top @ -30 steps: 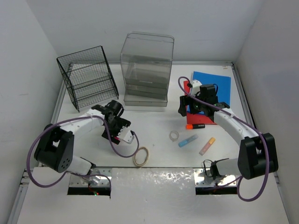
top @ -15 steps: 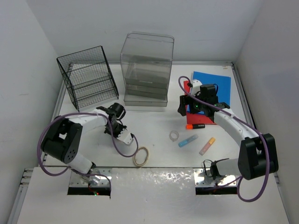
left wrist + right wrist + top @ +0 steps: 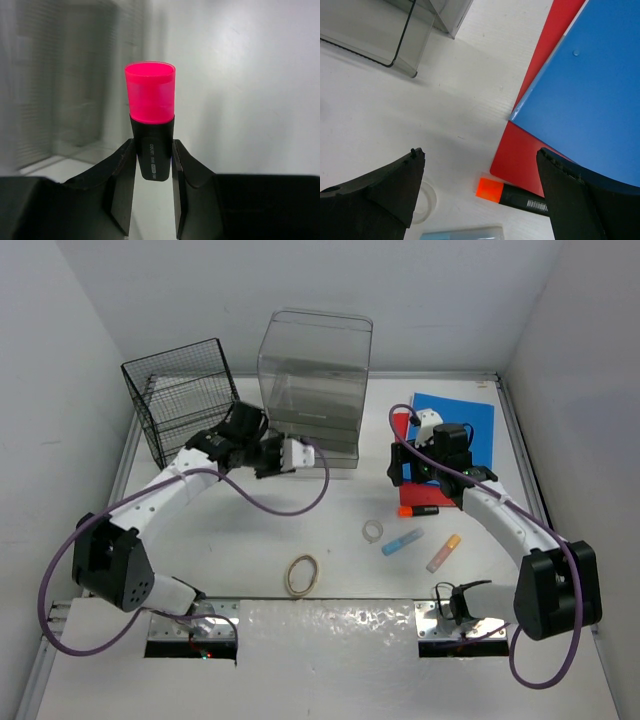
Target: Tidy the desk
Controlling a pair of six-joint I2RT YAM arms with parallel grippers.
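Note:
The white desk (image 3: 200, 540) holds loose stationery. My left gripper (image 3: 290, 455) is shut on a pink highlighter (image 3: 150, 97) with a black body, held just in front of the clear drawer box (image 3: 315, 380); in the left wrist view (image 3: 152, 150) both fingers press on the black body. My right gripper (image 3: 400, 472) is open and empty, hovering over the edge of a red folder (image 3: 408, 455) that lies under a blue folder (image 3: 455, 425). In the right wrist view (image 3: 480, 155) an orange highlighter (image 3: 520, 196) lies below between the fingers, touching the red folder (image 3: 525, 150).
A black wire rack (image 3: 185, 405) stands at the back left. A clear tape ring (image 3: 372, 531), a blue highlighter (image 3: 402, 541) and an orange-yellow highlighter (image 3: 443, 553) lie right of centre. A tan tape roll (image 3: 301, 574) lies near the front edge.
My left arm has swung from the near-left desk up and right to the drawer box front, carrying the pink highlighter. My right gripper has shifted slightly right.

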